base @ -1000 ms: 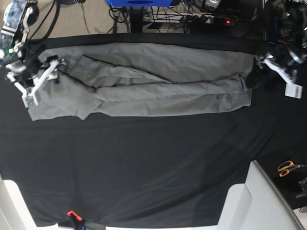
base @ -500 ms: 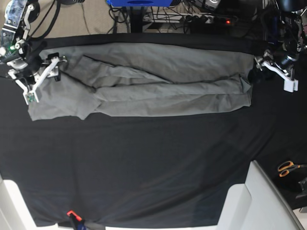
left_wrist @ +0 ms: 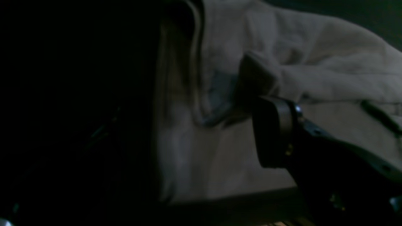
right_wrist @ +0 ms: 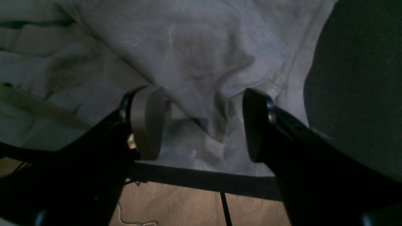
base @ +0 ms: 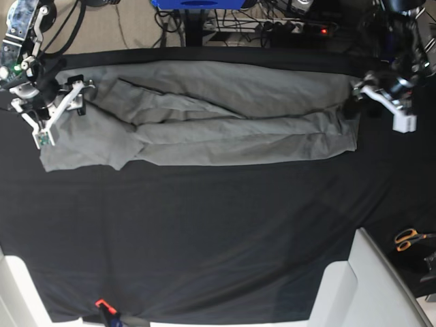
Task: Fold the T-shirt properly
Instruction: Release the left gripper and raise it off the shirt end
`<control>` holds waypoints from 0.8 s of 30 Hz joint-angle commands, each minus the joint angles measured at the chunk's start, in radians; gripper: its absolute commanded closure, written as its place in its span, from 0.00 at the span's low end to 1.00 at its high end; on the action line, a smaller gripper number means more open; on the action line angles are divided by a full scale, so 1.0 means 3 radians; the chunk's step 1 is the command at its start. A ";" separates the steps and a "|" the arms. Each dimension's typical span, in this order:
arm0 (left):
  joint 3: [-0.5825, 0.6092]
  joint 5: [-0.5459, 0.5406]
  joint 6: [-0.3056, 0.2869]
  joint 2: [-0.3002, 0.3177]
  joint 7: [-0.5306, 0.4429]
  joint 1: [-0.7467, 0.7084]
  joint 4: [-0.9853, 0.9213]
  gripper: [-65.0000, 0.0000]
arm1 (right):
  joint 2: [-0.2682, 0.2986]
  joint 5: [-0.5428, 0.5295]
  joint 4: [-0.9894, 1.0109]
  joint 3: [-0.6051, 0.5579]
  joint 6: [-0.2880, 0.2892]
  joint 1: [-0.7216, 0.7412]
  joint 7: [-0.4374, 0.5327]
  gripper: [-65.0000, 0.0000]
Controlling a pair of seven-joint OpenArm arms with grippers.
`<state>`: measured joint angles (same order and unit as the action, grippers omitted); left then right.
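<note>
The grey T-shirt [base: 225,116] lies folded into a long strip across the back of the black table cloth [base: 204,238]. My right gripper [base: 60,109] stands over the shirt's left end. In the right wrist view the right gripper [right_wrist: 201,125] is open, and a raised fold of the T-shirt [right_wrist: 201,62] lies between its fingers [right_wrist: 146,122] without being pinched. My left gripper [base: 355,101] is at the shirt's right edge. The left wrist view is dark: one finger [left_wrist: 273,135] rests by a bunched fold of the T-shirt [left_wrist: 314,72], the other is lost in shadow, and the jaws look open.
Orange-handled scissors [base: 409,238] lie at the right edge. A white panel [base: 368,286] stands at the front right. A small red clip [base: 102,304] sits at the front edge. Cables and a power strip [base: 272,27] lie on the floor beyond the back edge.
My left gripper has come down at the shirt's right edge. The right gripper has barely shifted at the left end. The shirt lies as before.
</note>
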<state>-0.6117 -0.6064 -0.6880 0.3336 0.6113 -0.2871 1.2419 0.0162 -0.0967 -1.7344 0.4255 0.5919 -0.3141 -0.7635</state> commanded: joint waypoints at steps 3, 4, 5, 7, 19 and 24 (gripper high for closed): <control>-0.0270 -0.0068 -0.0034 0.0021 0.0271 -0.0145 0.0640 0.29 | 0.0020 -0.0033 -0.0026 0.0006 -0.0001 0.0017 0.0042 0.43; -0.0296 -0.0068 -0.0034 -0.0051 0.0358 -0.0176 0.0829 0.37 | 0.0020 -0.0033 0.0010 0.0006 -0.0001 0.0022 0.0047 0.43; -0.0306 -0.0063 -0.0034 -0.0138 0.0425 -0.0207 0.1064 0.51 | 0.0020 -0.0033 0.0066 0.0006 -0.0001 0.0032 0.0047 0.43; -0.0250 -0.0037 -0.0034 -0.0317 0.0486 -0.0237 0.1428 0.90 | 0.0020 -0.0033 0.0173 0.0006 -0.0001 0.0083 0.0047 0.43; 0.0492 0.1103 -0.0034 -0.0741 -0.0184 0.0560 0.0272 1.00 | -0.0072 -0.0038 0.0235 0.0011 0.0004 0.0098 0.0057 0.43; 0.0410 0.1287 -0.0034 -0.0700 -0.0332 0.0586 0.0067 1.00 | -0.0067 -0.0038 0.0235 0.0021 0.0004 0.0098 0.0057 0.43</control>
<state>-0.4808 -0.2092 -0.6899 0.1070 0.5354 -0.1173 1.2484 -0.0139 -0.0967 -1.6455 0.4274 0.5880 -0.2913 -0.7597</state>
